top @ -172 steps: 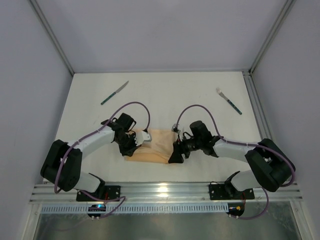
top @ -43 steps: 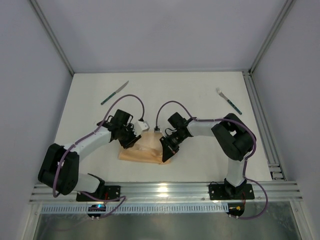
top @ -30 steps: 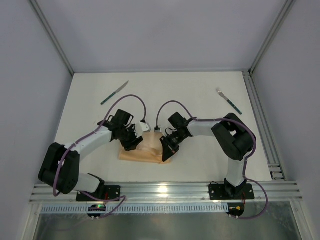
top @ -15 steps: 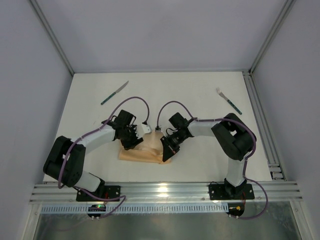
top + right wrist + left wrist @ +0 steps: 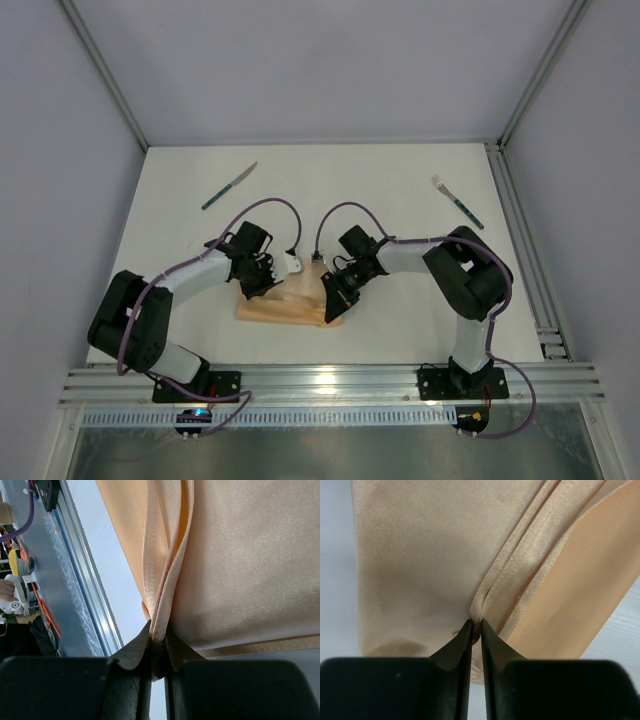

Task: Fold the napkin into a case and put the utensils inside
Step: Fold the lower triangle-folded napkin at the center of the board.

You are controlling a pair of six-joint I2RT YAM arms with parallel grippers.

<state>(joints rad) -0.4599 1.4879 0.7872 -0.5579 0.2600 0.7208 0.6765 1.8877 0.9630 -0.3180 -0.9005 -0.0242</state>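
The left jaws are pinched almost together on a stitched hem of the napkin point(image 5: 283, 308). The right jaws are clamped on a doubled hem at its opposite side. The part-folded napkin lies on the bench point(image 5: 350, 190) between both arms, with the knife point(image 5: 229, 186) and fork point(image 5: 458, 202) well apart behind it.

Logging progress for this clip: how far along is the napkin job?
Done: the napkin is folded into a layered pad. In hand: left gripper and right gripper each pinch a hemmed edge. Left: finishing the fold, then loading the knife and fork, both out on the table.
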